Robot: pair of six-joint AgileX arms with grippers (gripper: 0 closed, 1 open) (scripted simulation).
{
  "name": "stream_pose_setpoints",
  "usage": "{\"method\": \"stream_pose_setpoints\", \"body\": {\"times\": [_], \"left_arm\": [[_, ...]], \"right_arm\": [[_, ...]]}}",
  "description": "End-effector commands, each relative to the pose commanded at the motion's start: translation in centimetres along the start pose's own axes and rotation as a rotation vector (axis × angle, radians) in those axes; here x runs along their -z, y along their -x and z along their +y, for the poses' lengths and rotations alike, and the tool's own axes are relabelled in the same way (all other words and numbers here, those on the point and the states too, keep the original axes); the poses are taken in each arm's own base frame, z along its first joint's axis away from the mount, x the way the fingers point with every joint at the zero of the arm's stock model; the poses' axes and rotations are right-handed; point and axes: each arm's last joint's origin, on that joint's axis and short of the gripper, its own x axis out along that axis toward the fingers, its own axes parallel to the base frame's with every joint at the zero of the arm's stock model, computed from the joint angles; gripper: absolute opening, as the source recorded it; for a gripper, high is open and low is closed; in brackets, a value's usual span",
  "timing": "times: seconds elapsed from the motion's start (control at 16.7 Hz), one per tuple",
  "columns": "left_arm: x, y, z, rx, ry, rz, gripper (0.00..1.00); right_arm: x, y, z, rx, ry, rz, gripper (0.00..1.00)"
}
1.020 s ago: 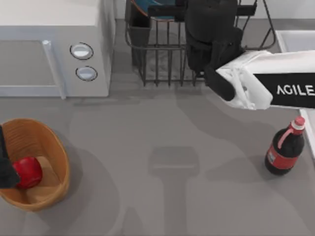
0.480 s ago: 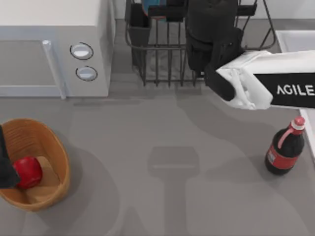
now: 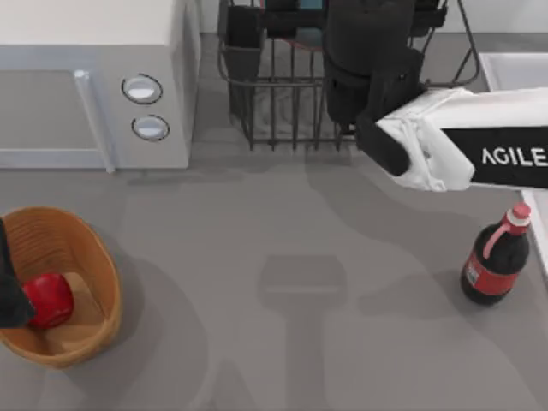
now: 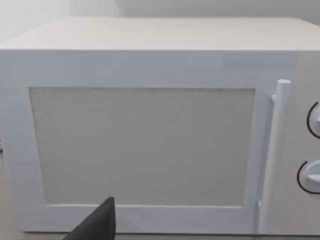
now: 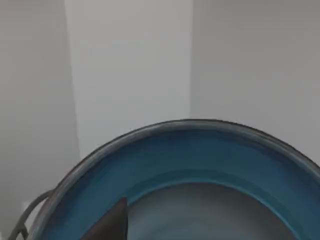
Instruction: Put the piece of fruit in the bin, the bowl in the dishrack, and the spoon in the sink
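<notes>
Right claw [image 5: 112, 225] held the bowl [image 5: 200, 160] over the dishrack [image 3: 282, 94] (grip itself hidden, can't tell). Next: lower, release

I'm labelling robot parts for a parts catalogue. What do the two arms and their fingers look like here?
The right arm has a white rounded shell with a black panel lettered "AGILE" in white, ending in a bulky black wrist. Of the left arm, a black wedge shows at the table's left edge. Each wrist view shows a dark pointed finger tip.

Glossy blue-glazed bowl [image 5: 200, 165]; thin dark wire dishrack [image 3: 282, 94]; ribbed woven-look bin [image 3: 94, 282]; glossy red fruit [image 3: 50, 300]; matt grey surface [image 3: 257, 231].
</notes>
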Motion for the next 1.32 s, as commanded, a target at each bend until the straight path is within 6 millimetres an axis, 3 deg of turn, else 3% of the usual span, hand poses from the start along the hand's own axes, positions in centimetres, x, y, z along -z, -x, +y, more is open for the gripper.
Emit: {"method": "stream_pose_setpoints", "body": {"times": [0.3, 0.42, 0.54, 0.72, 0.9, 1.08, 1.32], "left_arm": [[0.0, 0.0, 0.0, 0.0, 0.0, 0.0, 1.0], [0.0, 0.0, 0.0, 0.0, 0.0, 0.0, 1.0], [0.0, 0.0, 0.0, 0.0, 0.0, 0.0, 1.0], [0.0, 0.0, 0.0, 0.0, 0.0, 0.0, 1.0], [0.0, 0.0, 0.0, 0.0, 0.0, 0.0, 1.0], [0.0, 0.0, 0.0, 0.0, 0.0, 0.0, 1.0], [0.0, 0.0, 0.0, 0.0, 0.0, 0.0, 1.0]], "right_arm": [[0.0, 0.1, 0.1, -0.002, 0.0, 0.0, 1.0], [-0.4, 0.2, -0.9, -0.005, 0.002, 0.002, 1.0], [-1.2, 0.7, -3.2, -0.012, 0.006, 0.011, 1.0], [-2.7, 2.9, -8.2, -0.032, 0.014, 0.034, 1.0], [-4.5, 7.4, -14.0, -0.058, 0.009, 0.045, 1.0], [-5.3, 13.9, -19.4, -0.077, -0.008, 0.021, 1.0], [-2.8, 22.0, -24.0, -0.075, -0.019, -0.028, 1.0]]}}
